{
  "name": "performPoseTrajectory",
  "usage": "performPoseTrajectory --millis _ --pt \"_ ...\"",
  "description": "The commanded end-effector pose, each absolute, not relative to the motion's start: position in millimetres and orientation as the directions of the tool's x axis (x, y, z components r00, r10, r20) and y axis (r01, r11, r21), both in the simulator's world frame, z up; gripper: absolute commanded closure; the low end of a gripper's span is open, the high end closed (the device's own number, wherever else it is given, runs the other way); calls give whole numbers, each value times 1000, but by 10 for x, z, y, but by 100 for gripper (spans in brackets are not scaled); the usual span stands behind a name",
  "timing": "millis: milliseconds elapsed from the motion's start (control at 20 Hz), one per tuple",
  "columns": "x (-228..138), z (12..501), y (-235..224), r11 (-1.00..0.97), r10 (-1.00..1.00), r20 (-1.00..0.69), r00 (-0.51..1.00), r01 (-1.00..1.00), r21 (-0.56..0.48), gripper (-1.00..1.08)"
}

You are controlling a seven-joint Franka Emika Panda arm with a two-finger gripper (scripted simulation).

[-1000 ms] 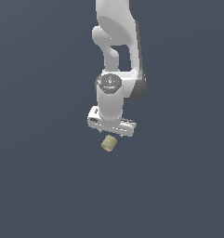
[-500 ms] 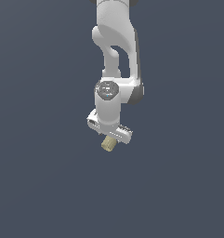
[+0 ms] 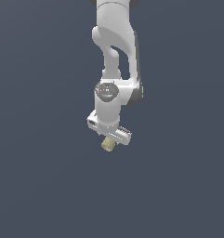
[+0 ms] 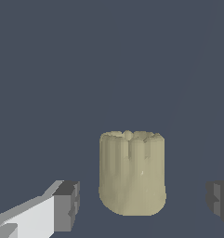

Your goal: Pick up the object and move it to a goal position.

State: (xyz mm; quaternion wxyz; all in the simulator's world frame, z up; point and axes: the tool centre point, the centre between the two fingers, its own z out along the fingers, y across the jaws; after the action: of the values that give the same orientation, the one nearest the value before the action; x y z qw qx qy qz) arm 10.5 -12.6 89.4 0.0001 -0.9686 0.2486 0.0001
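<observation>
The object [image 3: 108, 144] is a small tan, ribbed, stubby cylinder directly under the white gripper head in the exterior view. In the wrist view the object [image 4: 132, 174] stands upright between the two dark finger pads [image 4: 67, 204]. There is a clear gap on each side, and neither pad touches it. My gripper [image 3: 109, 138] is open and straddles the object from above. In the exterior view the head hides the fingertips.
The white arm [image 3: 114, 42] reaches down from the top of the exterior view. Everything around it is a uniform dark blue-grey surface [image 3: 39, 186], and no other thing shows.
The gripper head has come down a little closer to the object and turned slightly. The object has stayed where it was.
</observation>
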Motion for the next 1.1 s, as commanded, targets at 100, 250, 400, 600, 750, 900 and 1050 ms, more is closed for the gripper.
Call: performPoseTrajectory --millis 100,250,400,600,750,900,1050 --pt "100 769 -127 -876 -483 -1 876 -483 0 -92" --pt "95 604 -128 -875 -484 0 875 -484 0 -92" --pt "93 472 -129 -874 -486 0 874 -486 0 -92" --pt "103 405 -129 -874 -486 0 874 -486 0 -92" --pt "105 403 -129 -874 -486 0 874 -486 0 108" --pt "105 403 -129 -874 -486 0 874 -486 0 108" --pt "105 403 -129 -874 -486 0 874 -486 0 108"
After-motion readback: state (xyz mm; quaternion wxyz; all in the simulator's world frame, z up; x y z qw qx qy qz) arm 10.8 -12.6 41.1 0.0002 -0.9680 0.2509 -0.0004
